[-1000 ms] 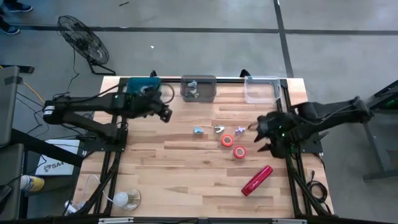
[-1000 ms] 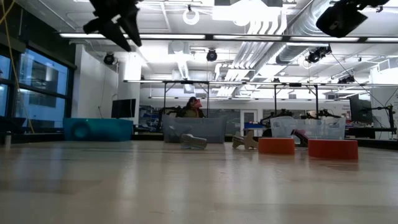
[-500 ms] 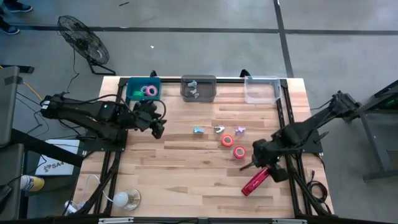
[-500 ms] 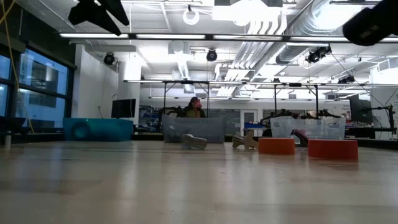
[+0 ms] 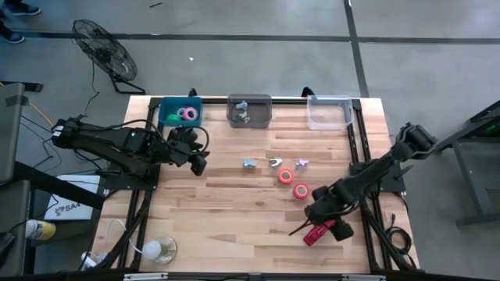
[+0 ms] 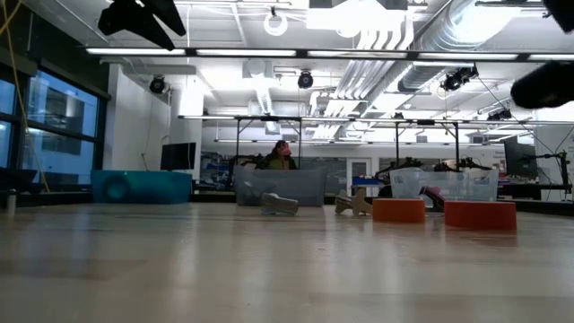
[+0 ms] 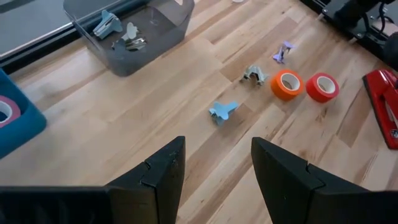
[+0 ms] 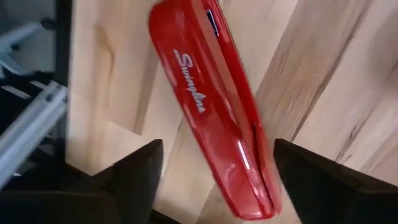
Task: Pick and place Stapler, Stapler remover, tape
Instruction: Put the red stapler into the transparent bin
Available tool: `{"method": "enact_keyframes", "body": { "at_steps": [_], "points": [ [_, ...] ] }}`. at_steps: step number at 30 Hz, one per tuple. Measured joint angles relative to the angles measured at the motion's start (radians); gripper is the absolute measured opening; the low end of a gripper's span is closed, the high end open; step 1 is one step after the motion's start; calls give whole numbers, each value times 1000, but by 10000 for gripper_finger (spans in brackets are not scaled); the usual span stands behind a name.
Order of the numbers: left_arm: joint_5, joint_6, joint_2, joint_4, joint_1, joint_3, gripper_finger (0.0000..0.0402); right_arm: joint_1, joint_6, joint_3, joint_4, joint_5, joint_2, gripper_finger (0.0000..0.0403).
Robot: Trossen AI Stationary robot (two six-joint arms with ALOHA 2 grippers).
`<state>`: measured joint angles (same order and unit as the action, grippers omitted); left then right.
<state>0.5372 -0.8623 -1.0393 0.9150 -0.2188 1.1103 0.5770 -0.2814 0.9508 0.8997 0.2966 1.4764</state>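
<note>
The bright-red stapler [image 8: 211, 106] lies flat on the wood near the table's near right corner; in the high view only its near end [image 5: 313, 236] shows below my right gripper [image 5: 320, 222]. My right gripper [image 8: 217, 180] is open and hangs over the stapler, one finger on each side, touching nothing. An orange tape roll [image 5: 286, 176] and a red tape roll [image 5: 301, 190] lie flat at mid-table. A blue [image 5: 250, 163], a grey [image 5: 274, 162] and a purple staple remover [image 5: 301, 162] lie beyond them. My left gripper [image 5: 195, 161] waits open, raised at the left.
Along the far edge stand a teal bin [image 5: 180, 112] holding a pink tape roll, a grey bin [image 5: 249, 110] with staple removers inside, and a clear bin [image 5: 328, 112]. The stapler lies close to the table's right rail [image 5: 367, 211]. A person sits far behind the table [image 6: 278, 154].
My right gripper has swung from beside the purple remover toward the table's near edge and come down over the stapler, staying open. My left gripper has drawn back from the teal bin toward the near left, then held still. The stapler has not moved.
</note>
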Motion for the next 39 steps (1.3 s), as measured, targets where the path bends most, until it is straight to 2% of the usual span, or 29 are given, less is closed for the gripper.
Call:
{"method": "enact_keyframes", "body": {
  "at_steps": [5,11,19,23,29,34,39],
  "points": [
    [-4,0,0,0,0,0,182,26,31,0,-14,-18,95,341],
    [-5,0,0,0,0,0,182,68,54,0,-33,-108,195,350],
    [-6,0,0,0,0,0,182,108,58,1,-107,-158,256,350],
    [-6,0,0,0,0,0,182,132,52,0,-126,-224,258,351],
    [-6,10,0,0,0,0,182,166,142,-1,-159,-268,259,348],
    [-8,20,0,0,0,0,182,204,183,-1,-221,-294,259,333],
    [-15,20,0,0,0,0,182,237,182,-1,-251,-318,259,299]
  ]
}}
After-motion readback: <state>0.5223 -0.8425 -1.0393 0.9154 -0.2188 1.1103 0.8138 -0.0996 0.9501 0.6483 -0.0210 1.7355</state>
